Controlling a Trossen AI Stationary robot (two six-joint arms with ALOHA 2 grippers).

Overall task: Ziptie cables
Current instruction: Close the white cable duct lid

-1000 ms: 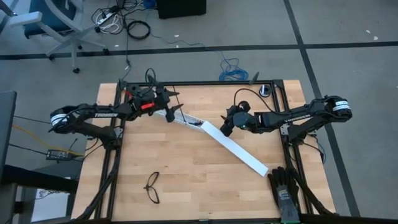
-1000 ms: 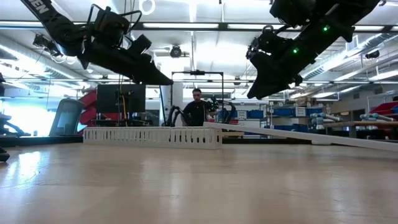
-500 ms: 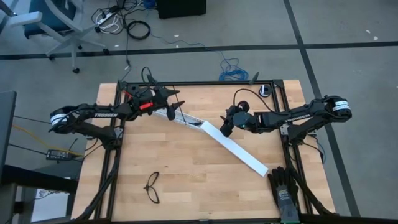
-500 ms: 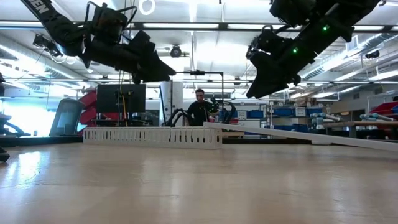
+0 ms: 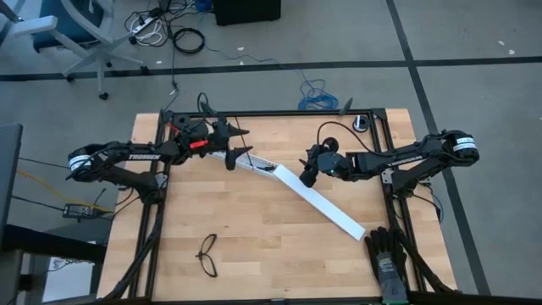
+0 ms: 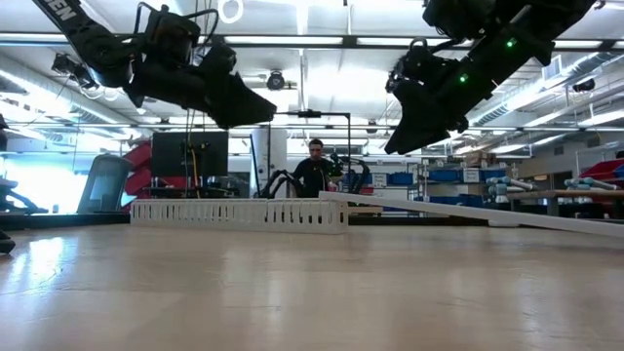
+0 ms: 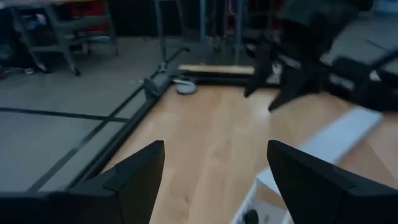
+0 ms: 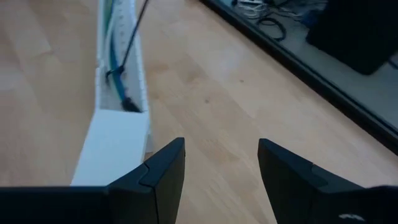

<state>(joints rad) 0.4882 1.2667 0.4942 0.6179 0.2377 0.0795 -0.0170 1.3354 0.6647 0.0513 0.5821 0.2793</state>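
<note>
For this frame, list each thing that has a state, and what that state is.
left gripper: open, empty, raised over the tray's slotted end
right gripper: open, empty, hanging beside the tray
cables: lying inside the tray
ziptie: slanting across the cables, unfastened
white tray: flat, diagonal across table
glasses: unfolded, untouched

Wooden table (image 5: 254, 229) with a few non-task items, workshop room behind.
White strip (image 5: 322, 203) lies diagonally across the table, its far end a slotted white duct (image 6: 239, 214); black glasses (image 5: 207, 256) near the front edge, left of centre; black gloves (image 5: 389, 258) at the front right corner; blue cable coil (image 5: 315, 95) and office chair (image 5: 63, 34) on the floor beyond; a person (image 6: 314, 172) stands in the background.
</note>
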